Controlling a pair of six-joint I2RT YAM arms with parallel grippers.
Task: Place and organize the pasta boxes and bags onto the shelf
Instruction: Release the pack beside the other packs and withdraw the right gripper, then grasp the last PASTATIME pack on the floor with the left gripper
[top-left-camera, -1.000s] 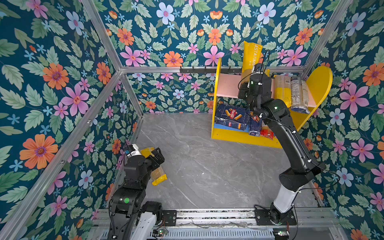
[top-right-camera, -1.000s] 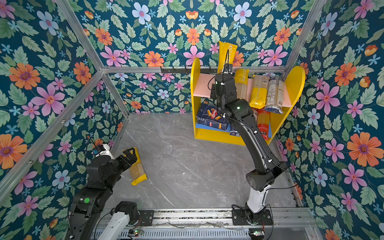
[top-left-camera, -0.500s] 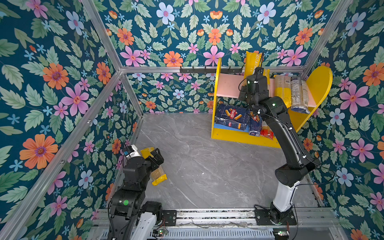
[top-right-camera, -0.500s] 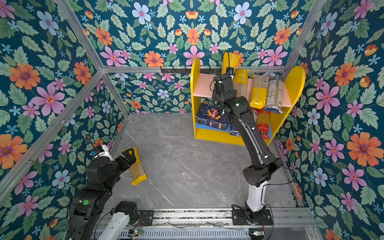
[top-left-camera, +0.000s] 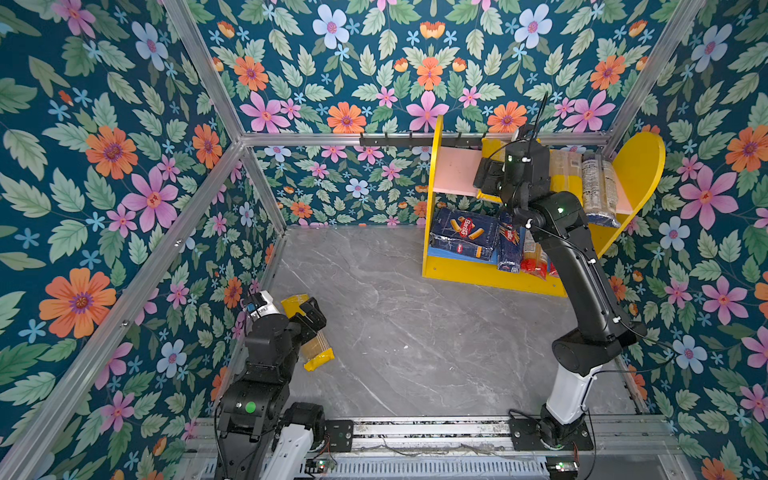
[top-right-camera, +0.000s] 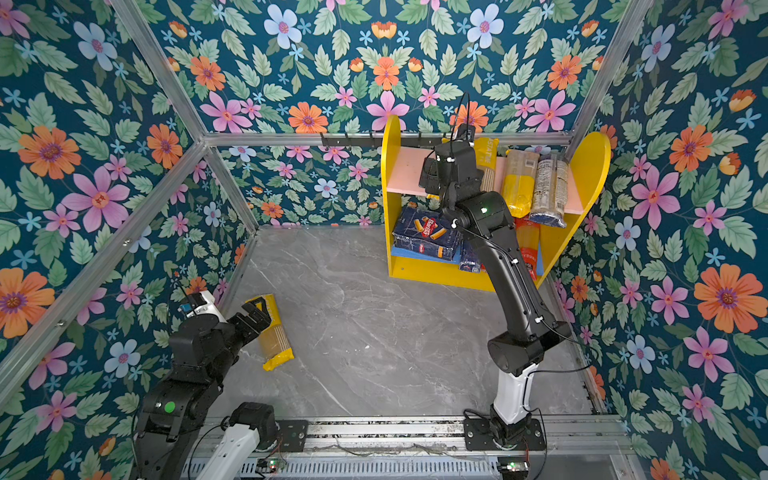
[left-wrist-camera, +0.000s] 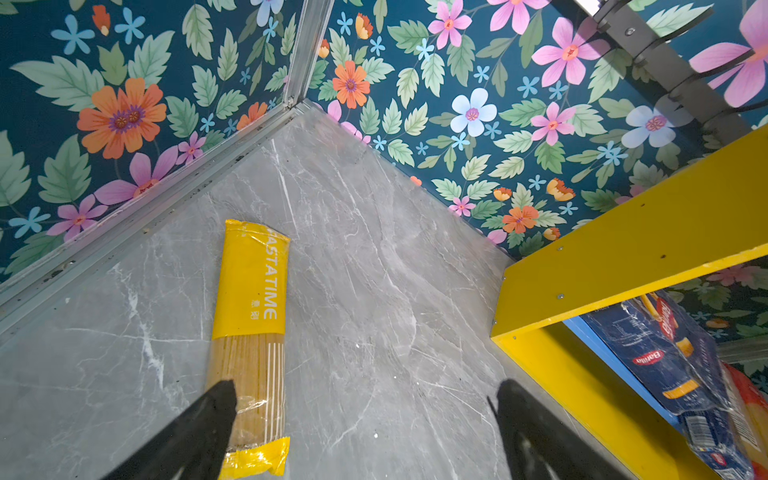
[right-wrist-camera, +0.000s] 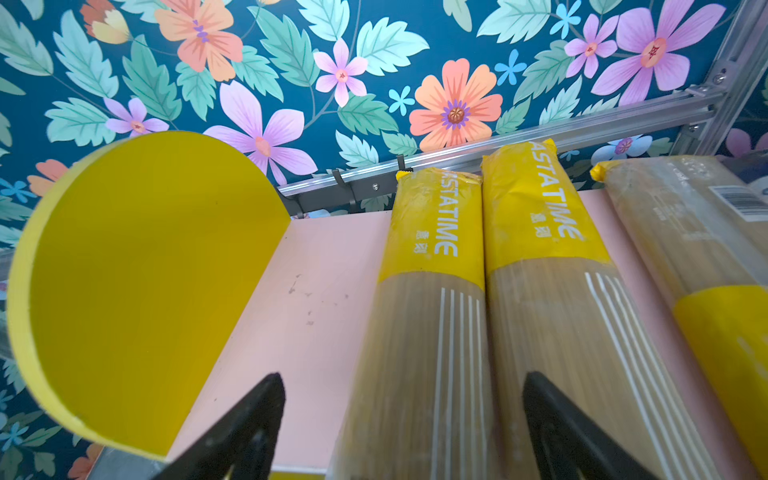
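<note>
Right hand (right-wrist-camera: 403, 376) has let go since a second ago: I'm no longer clamping the yellow-ended bag (right-wrist-camera: 428, 299), and my fingers are standing wide apart either side of it. That bag was sticking up above the shelf (top-left-camera: 636, 174). Now it's lying flat on the pink upper board (right-wrist-camera: 316, 291), just beside a second yellow-ended bag (right-wrist-camera: 540, 249).

Further along the board a third bag (right-wrist-camera: 685, 232) and the white-label bag (top-left-camera: 598, 187) are lying side by side, the latter's dark blue end overhanging the front edge.

Blue lower board (left-wrist-camera: 598, 347) is carrying the wide box (top-left-camera: 463, 235), the narrow box (top-left-camera: 509, 249) beside it, then the red-ended bags (top-left-camera: 534, 257), which my right arm is partly hiding.

Left hand (left-wrist-camera: 365, 384) is hovering released over the last yellow-ended bag (left-wrist-camera: 253, 299). That one is lying on the grey surface (left-wrist-camera: 374, 249) by the left wall, well apart from the shelf. Neither finger is touching it.
</note>
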